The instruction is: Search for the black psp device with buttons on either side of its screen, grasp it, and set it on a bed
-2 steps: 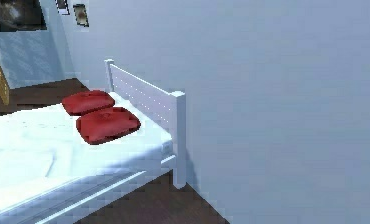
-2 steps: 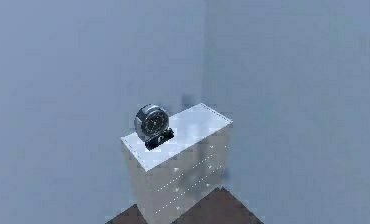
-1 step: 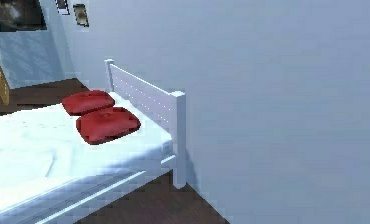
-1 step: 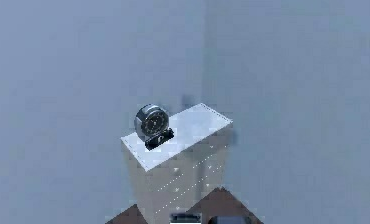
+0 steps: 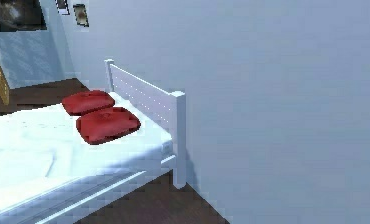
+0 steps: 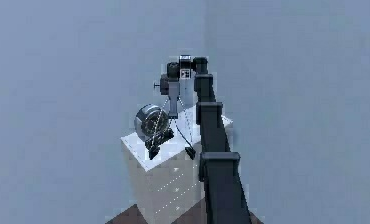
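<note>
A white bed [image 5: 53, 150] with a white headboard [image 5: 143, 95] fills the forward view's left, with two red pillows [image 5: 105, 124] at its head. In the arm side view the dark arm [image 6: 215, 150] rises from the bottom edge to the gripper [image 6: 169, 95], which stands above a white nightstand [image 6: 173, 175]. A round silvery object like an alarm clock [image 6: 149, 122] stands on the nightstand's top, with small dark shapes [image 6: 161, 148] beside it that I cannot name. I cannot tell whether the gripper holds anything.
A pale blue wall [image 5: 283, 90] runs close along the forward view's right, beside the headboard. Framed pictures [image 5: 80, 14] hang on the far wall at the top left. Dark wooden floor [image 5: 163, 205] shows beside the bed. The nightstand stands in a corner of pale walls [image 6: 73, 80].
</note>
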Tool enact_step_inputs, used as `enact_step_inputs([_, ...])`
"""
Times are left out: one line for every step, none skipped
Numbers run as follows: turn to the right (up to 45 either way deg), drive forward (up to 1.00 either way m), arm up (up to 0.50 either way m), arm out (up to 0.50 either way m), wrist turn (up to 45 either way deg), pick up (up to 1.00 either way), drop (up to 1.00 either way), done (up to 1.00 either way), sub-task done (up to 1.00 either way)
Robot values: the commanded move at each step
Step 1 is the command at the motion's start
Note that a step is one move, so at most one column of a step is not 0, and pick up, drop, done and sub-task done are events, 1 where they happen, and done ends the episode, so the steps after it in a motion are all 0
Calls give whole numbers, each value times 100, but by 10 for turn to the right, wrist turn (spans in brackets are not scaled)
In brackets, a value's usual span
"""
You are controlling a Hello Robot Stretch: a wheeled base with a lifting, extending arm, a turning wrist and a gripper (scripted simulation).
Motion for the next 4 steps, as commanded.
enact_step_inputs([0,0,0,0,450,0,0,0,0])
enact_step_inputs([0,0,0,0,450,0,0,0,0])
enact_step_inputs([0,0,0,0,360,0,0,0,0])
enact_step_inputs([0,0,-30,0,0,0,0,0,0])
